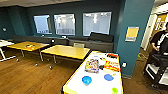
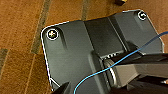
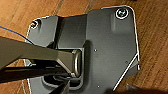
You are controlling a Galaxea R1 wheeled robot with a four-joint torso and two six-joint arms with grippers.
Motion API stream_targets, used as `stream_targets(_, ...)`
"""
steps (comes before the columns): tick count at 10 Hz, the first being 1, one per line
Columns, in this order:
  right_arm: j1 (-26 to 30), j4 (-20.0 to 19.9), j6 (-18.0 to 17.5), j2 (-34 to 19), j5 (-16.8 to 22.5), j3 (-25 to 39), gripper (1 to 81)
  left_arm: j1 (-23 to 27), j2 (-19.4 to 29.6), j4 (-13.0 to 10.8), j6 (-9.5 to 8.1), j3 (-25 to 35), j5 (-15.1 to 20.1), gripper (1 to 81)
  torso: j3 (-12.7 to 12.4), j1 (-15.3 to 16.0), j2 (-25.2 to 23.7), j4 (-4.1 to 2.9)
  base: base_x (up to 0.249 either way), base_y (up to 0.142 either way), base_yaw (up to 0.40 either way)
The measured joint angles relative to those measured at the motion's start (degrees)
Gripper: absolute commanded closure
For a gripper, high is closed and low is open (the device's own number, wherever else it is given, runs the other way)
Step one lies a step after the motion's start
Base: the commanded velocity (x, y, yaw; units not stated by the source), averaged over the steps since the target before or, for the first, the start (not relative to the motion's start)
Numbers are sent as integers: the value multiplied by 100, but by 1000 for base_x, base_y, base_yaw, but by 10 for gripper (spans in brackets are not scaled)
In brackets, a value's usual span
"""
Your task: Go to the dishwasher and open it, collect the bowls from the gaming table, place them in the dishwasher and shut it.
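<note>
Head view: going left to right, we pass two yellow-topped tables [image 1: 65, 51], then the gaming table [image 1: 75, 86] near and right of centre. On its white top sit a blue bowl [image 1: 86, 80], a flat blue disc [image 1: 108, 77] and a green bowl [image 1: 114, 90], likely left after play. A person [image 1: 160, 42] stands far right. Whether either claw is spread or closed, we cannot tell.

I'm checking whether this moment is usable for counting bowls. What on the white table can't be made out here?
- Green bowl, head view: cut off by the picture's lower edge.
- Near end of the gaming table, head view: cut off by the same edge, so more bowls there can't be ruled out.
- Flat boxes, head view: printing too blurred to read.
- Blue bowl, head view: contents too blurred to tell.
</note>
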State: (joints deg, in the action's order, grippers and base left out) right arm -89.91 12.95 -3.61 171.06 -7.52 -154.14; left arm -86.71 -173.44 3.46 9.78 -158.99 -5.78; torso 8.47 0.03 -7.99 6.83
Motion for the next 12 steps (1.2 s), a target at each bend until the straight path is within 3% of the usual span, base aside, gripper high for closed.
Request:
stream_targets(4, -23, 0, 0, 17, 6, -9, 10, 16, 22, -2, -13, 0, -12, 10, 0, 0, 0, 0, 0, 0, -278)
stream_targets(10, 5, -2, 0, 11, 2, -16, 10, -2, -5, 0, -13, 2, -2, 10, 0, 0, 0, 0, 0, -13, 0)
stream_targets(12, 5, -2, 2, 9, 2, -16, 10, -2, -11, 0, -13, 2, -2, 10, 0, 0, 0, 0, 0, 81, 0)
